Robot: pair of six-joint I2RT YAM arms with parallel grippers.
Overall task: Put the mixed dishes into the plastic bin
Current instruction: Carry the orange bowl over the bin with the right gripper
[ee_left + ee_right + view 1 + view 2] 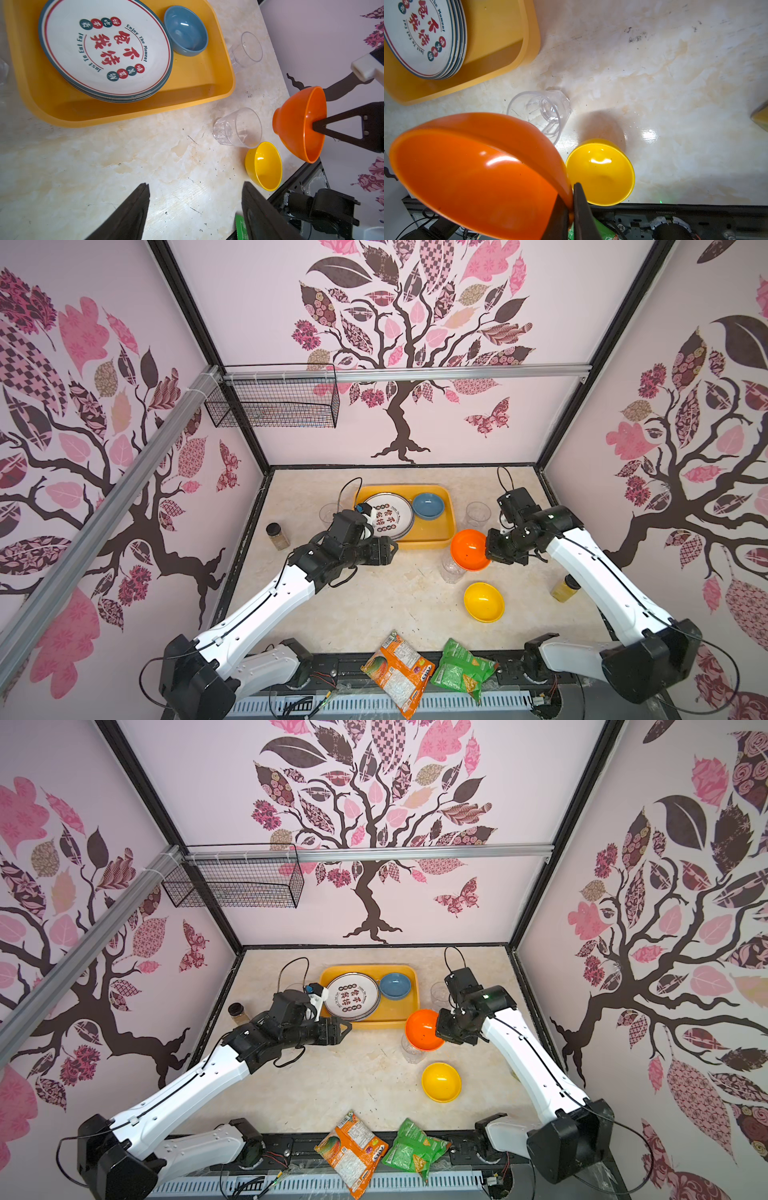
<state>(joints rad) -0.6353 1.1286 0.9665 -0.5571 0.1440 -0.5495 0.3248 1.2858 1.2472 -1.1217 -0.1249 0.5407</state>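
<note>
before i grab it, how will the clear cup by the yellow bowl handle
The clear cup looks like thin plastic: probably light, easily tipped by a push. Smooth tapered walls may slip; tipped, it would likely roll.

White arm links [266, 597], black joints [195, 680], thin black cables [249, 611], black triangular fingers [133, 212]

The scene is showing three bowls [428, 505] [470, 549] [484, 601], three clear cups [330, 512] [478, 514] [451, 570], two spice jars [277, 536] [564, 587], two snack bags [399, 672] [461, 670], one bin [419, 544], one plate stack [388, 514].
</note>
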